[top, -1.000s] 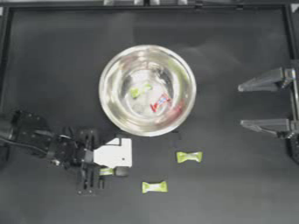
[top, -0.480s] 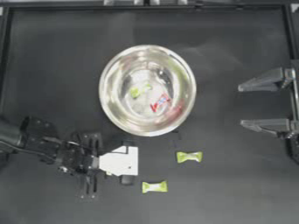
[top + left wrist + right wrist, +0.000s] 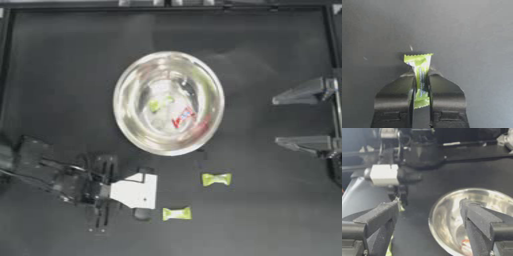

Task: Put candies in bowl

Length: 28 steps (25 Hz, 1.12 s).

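Observation:
The silver bowl (image 3: 128,119) stands mid-table with a yellow-green candy (image 3: 159,104) and a red candy (image 3: 182,118) inside. Two more yellow-green candies (image 3: 216,179) (image 3: 176,213) lie on the table in front of it. My left gripper (image 3: 421,76) is shut on another yellow-green candy (image 3: 418,62), which sticks out past the fingertips. In the top view that gripper (image 3: 141,213) sits at the front left, just left of the nearer loose candy, and its held candy is hidden. My right gripper (image 3: 304,118) rests open at the right edge, and its wrist view shows the bowl (image 3: 442,220).
The left arm's white camera block (image 3: 135,190) and dark links reach in from the left edge. A raised frame (image 3: 167,7) borders the dark table. Bare tabletop lies between the bowl and the right gripper.
The left arm has shifted a little to the right and toward the front edge, closer to the loose candies. The right arm and the bowl have not moved.

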{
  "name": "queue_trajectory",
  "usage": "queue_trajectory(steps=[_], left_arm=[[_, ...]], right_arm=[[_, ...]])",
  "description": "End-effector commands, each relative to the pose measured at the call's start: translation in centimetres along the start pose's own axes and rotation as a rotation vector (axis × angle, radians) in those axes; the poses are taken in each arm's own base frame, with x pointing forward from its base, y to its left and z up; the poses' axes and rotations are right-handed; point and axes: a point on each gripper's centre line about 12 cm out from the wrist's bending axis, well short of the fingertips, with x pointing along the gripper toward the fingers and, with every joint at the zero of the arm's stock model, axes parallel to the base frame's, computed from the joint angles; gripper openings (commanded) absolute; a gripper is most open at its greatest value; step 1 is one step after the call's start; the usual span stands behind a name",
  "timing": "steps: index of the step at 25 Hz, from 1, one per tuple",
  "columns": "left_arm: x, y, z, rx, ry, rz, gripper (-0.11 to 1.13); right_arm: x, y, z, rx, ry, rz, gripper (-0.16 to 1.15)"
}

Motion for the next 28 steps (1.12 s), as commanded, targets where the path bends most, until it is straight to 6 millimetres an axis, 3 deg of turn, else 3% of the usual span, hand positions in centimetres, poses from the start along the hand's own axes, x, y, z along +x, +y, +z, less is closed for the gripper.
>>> queue_trajectory(steps=[1,8,11,16,20,28], left_arm=[[-5.0,1.2,2.3,-0.014,-0.175,0.002,0.41],[-10.2,5.5,4.1,-0.077,-0.395,0.046,0.39],[-11.7,8.4,4.2,-0.111,-0.447,0.099,0.41],[-12.1,12.7,4.0,-0.150,-0.473,0.179,0.41],[-12.4,15.3,5.0,-0.146,-0.496,0.232,0.41],[-9.4,20.1,6.9,-0.157,-0.434,0.285,0.41]], right_arm=[[0.2,0.1,0.4,0.004,-0.009,0.002,0.99],[0.4,0.0,0.0,0.013,-0.006,-0.003,0.99],[0.6,-0.1,-0.2,0.011,-0.007,-0.006,0.99],[0.6,-0.1,-0.3,0.010,-0.002,-0.006,0.99],[0.6,-0.1,-0.3,0.011,-0.002,-0.006,0.99],[0.6,-0.1,-0.2,0.010,-0.007,-0.007,0.99]])
